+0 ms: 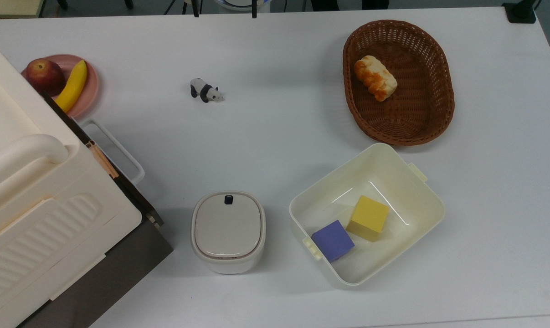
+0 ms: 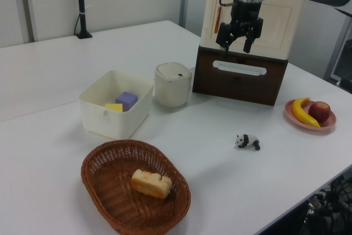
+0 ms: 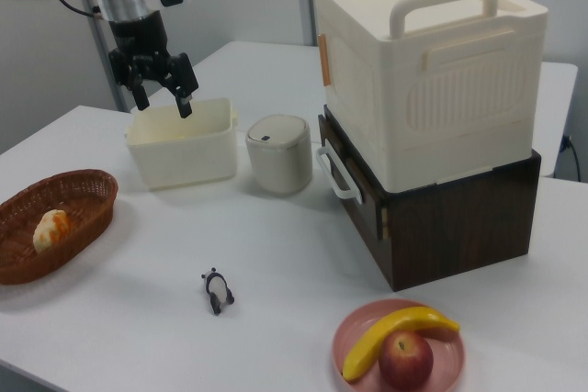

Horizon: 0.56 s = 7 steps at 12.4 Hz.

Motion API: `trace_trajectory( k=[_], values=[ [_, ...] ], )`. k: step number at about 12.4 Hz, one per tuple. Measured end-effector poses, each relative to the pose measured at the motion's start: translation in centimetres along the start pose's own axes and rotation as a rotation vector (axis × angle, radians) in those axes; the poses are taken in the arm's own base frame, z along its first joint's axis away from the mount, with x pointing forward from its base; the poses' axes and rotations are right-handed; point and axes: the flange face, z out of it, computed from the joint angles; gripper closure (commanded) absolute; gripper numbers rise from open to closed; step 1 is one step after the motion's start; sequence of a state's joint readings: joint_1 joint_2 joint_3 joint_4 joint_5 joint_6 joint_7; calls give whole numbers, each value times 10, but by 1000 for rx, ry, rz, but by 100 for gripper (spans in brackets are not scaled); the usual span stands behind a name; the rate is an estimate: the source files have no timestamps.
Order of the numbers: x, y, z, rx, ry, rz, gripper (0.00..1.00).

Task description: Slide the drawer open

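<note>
Left view, near to far: basket (image 2: 136,193) with bread (image 2: 150,183) at lower centre; panda (image 2: 247,141) and fruit plate (image 2: 310,117) at right; tub (image 2: 115,105) and lidded pot (image 2: 172,84) mid-frame; drawer (image 2: 240,75) at upper right, set in a dark cabinet beneath a cream box (image 2: 253,15). The drawer appears shut or barely ajar. The gripper (image 2: 238,36) hangs above it in the frame, jaws fully open and holding nothing. Judgement: the drawer is rigid wood, probably light, sliding with some friction. The white loop handle (image 2: 239,68) across its front is the natural hold: hook or pinch the bar mid-span and pull straight outward, since the stacked box may shift.
</note>
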State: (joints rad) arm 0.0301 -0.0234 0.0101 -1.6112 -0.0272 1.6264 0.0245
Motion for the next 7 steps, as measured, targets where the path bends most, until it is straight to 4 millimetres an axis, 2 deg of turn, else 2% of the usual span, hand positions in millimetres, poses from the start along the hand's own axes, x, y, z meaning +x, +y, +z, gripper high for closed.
trace_trajectory(
  k=[1, 3, 7],
  values=[
    [0, 0, 0, 0, 0, 0, 0],
    [-7, 0, 5, -16, -61, -173, 0],
    [-8, -2, 3, -6, -64, -183, 0]
  ],
)
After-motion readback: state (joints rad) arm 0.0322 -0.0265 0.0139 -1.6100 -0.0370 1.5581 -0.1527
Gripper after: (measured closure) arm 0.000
